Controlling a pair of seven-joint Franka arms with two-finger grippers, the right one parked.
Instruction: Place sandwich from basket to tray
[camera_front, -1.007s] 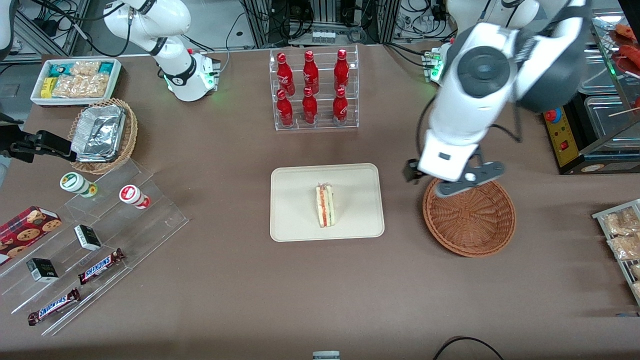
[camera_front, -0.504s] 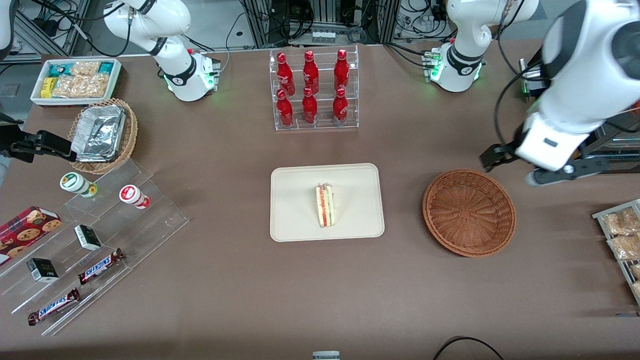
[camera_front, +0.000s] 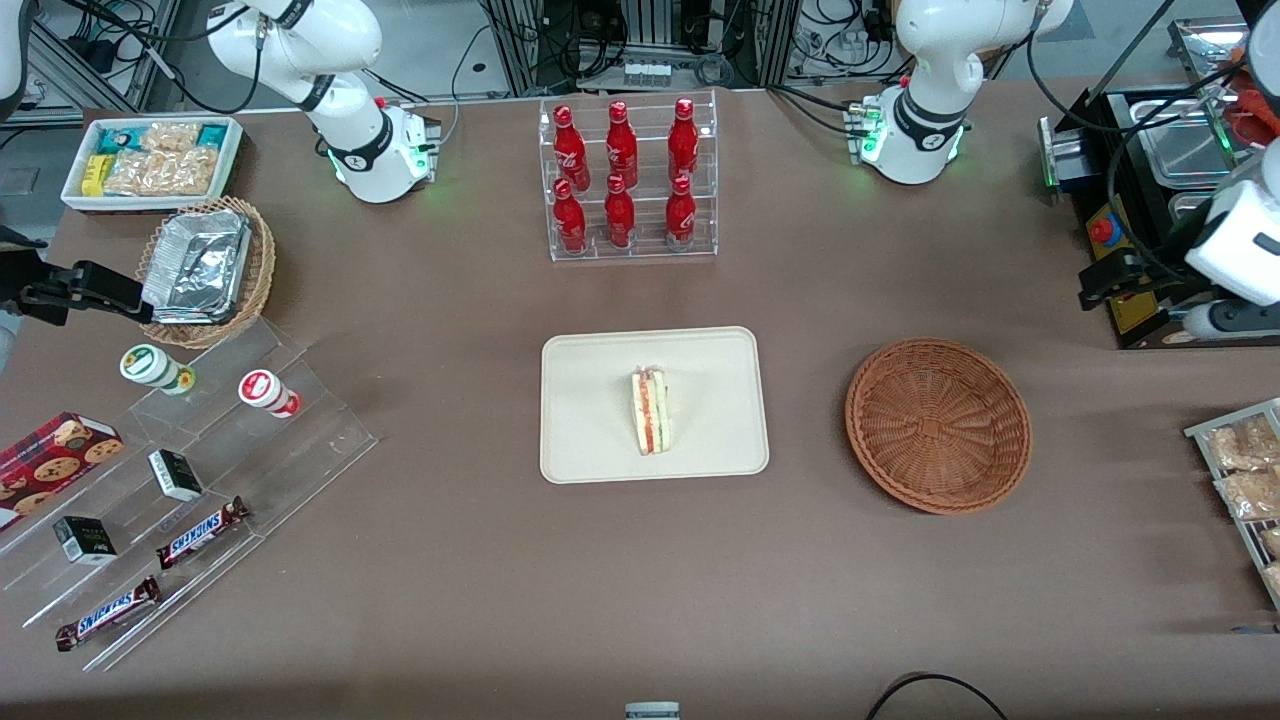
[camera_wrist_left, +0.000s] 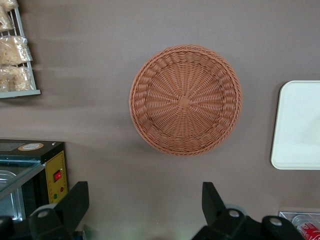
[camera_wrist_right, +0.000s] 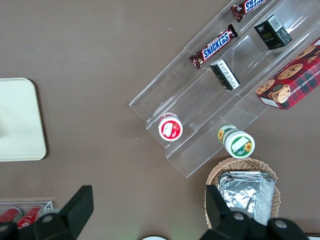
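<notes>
The sandwich (camera_front: 650, 410), a pale wedge with a red and green filling stripe, lies near the middle of the cream tray (camera_front: 600, 440). The reddish-brown wicker basket (camera_front: 938, 425) stands beside the tray and holds nothing. My gripper (camera_front: 1150, 300) hovers high at the working arm's end of the table, a little farther from the front camera than the basket. In the left wrist view the gripper (camera_wrist_left: 144, 205) is open with only brown table between its fingers. That view also shows the basket (camera_wrist_left: 185, 100) and a corner of the tray (camera_wrist_left: 300, 125).
A clear rack of red bottles (camera_front: 625, 180) stands farther back than the tray. A black machine with a yellow panel (camera_front: 1130, 270) and a rack of snack bags (camera_front: 1240, 480) sit by the gripper. Acrylic steps with snacks (camera_front: 190, 480) and a foil-filled basket (camera_front: 205, 270) lie toward the parked arm's end.
The arm has swung away from above the basket toward the working arm's end of the table, uncovering the basket. The sandwich has stayed on the tray.
</notes>
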